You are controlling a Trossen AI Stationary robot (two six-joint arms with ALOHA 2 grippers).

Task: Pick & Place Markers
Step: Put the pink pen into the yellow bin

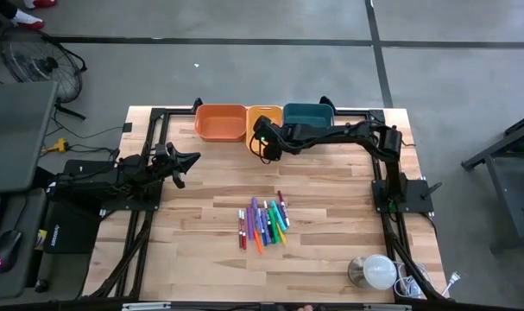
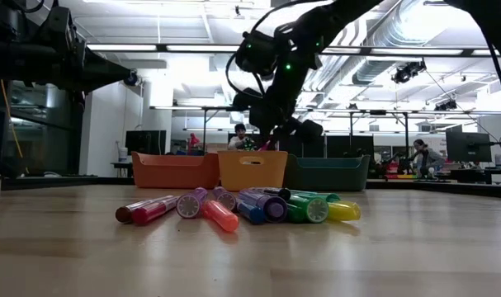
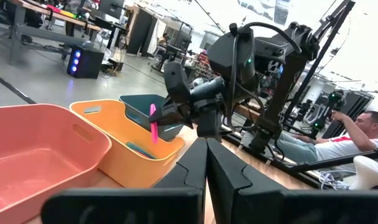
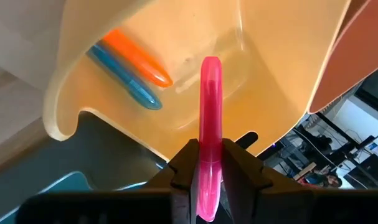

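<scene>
Pink capped marker [image 4: 210,137] stands pinched between the right gripper's [image 4: 208,180] dark fingers, jaws narrow around its barrel, tip pointing into the yellow-orange plastic bin [image 4: 276,68]. Orange marker [image 4: 137,57] and blue marker [image 4: 125,79] lie side by side, touching, on that bin's floor.

High view: right gripper [image 1: 268,141] sits at about 12 o'clock of the light wooden table [image 1: 201,259], over the yellow-orange bin [image 1: 263,117], which is the middle one of three touching bins along the far edge; orange rectangular bin [image 1: 220,123] toward 11 o'clock, teal rectangular bin [image 1: 308,114] toward 1 o'clock. Loose pile of coloured capped markers [image 1: 263,223] lies near table centre, slightly toward 6 o'clock, well apart from the bins. Low view shows that pile [image 2: 238,208] closest to the lens: red, pink, purple, orange, blue, green, yellow pens fanned together, touching.

Left gripper [image 1: 182,168] waits at 9 o'clock of the table, fingers [image 3: 192,168] pressed together, holding nothing. Left wrist view: pink marker [image 3: 153,123] hangs upright from the right gripper [image 3: 176,112] over the yellow-orange bin [image 3: 123,155].

White dome lamp [image 1: 375,272] sits near 5 o'clock. Seated person [image 3: 338,143] beyond the table.
</scene>
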